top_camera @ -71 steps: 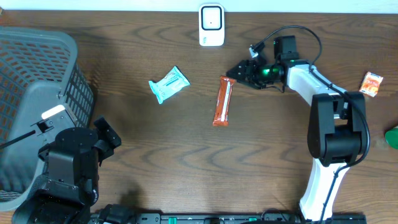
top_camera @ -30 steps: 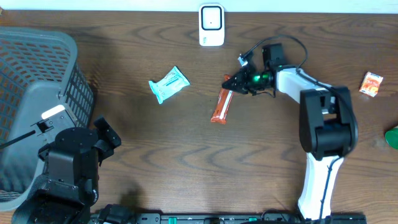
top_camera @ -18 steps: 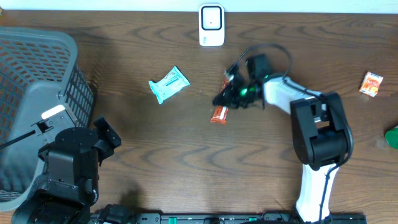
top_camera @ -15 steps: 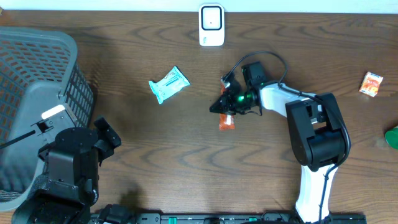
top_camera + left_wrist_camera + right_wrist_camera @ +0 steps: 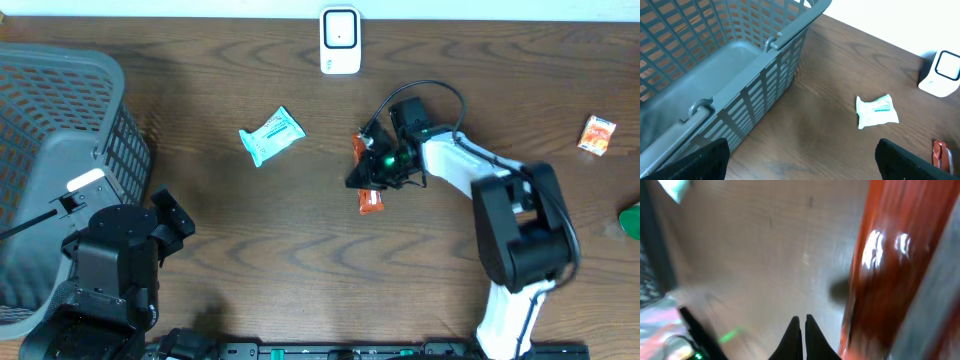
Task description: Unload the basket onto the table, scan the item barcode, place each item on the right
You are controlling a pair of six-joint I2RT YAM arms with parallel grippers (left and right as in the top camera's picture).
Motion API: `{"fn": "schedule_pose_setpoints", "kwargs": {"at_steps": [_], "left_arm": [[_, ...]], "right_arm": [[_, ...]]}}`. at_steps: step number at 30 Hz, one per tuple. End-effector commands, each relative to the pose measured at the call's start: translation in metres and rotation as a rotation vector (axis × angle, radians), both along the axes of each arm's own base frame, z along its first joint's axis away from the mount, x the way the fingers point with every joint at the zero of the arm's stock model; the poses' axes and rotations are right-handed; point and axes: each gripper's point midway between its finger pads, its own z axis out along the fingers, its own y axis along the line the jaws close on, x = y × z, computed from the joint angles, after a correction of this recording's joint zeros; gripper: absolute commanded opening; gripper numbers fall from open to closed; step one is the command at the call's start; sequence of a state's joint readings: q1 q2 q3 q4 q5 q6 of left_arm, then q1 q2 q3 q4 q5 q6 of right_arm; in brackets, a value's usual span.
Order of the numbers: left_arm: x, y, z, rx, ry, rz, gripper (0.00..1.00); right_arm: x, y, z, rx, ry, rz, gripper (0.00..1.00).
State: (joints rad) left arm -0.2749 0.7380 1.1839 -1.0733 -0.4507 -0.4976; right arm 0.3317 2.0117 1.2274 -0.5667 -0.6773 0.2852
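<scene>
Not scanned yet. To do: grasp snack bar (image 5: 370, 201), well apart from scanner (image 5: 340, 40), present barcode. Right gripper (image 5: 373, 170): jaws clenched, empty, beside snack bar. Left gripper (image 5: 800, 167): jaws released.

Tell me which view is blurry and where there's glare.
Right wrist view: heavily smeared, with white glare spots on the orange wrapper. Overhead view: sharp, evenly lit, green glow by the right end effector. Left wrist view: sharp on the basket.
</scene>
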Motion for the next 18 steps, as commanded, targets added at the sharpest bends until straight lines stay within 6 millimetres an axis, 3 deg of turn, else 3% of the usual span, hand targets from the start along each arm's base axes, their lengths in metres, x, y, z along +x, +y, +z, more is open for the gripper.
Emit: {"fn": "schedule_pose_setpoints", "kwargs": {"at_steps": [1,4,9,12,15,18], "left_arm": [[-0.001,0.003,0.000,0.007,-0.002,0.015,0.93],[-0.001,0.003,0.000,0.007,-0.002,0.015,0.93],[-0.001,0.003,0.000,0.007,-0.002,0.015,0.93],[-0.001,0.003,0.000,0.007,-0.002,0.015,0.93],[-0.001,0.003,0.000,0.007,-0.002,0.015,0.93],[-0.001,0.003,0.000,0.007,-0.002,0.015,0.93]], "right_arm": [[-0.013,-0.010,0.002,-0.220,-0.056,0.048,0.01],[-0.035,-0.017,-0.013,-0.336,-0.010,0.088,0.01],[-0.038,-0.019,-0.021,-0.402,-0.011,0.067,0.01],[-0.030,-0.050,-0.028,-0.581,-0.018,-0.045,0.01],[-0.014,-0.094,-0.028,-0.803,-0.068,-0.193,0.01],[-0.004,-0.115,-0.025,-0.885,-0.104,-0.263,0.01]]}}
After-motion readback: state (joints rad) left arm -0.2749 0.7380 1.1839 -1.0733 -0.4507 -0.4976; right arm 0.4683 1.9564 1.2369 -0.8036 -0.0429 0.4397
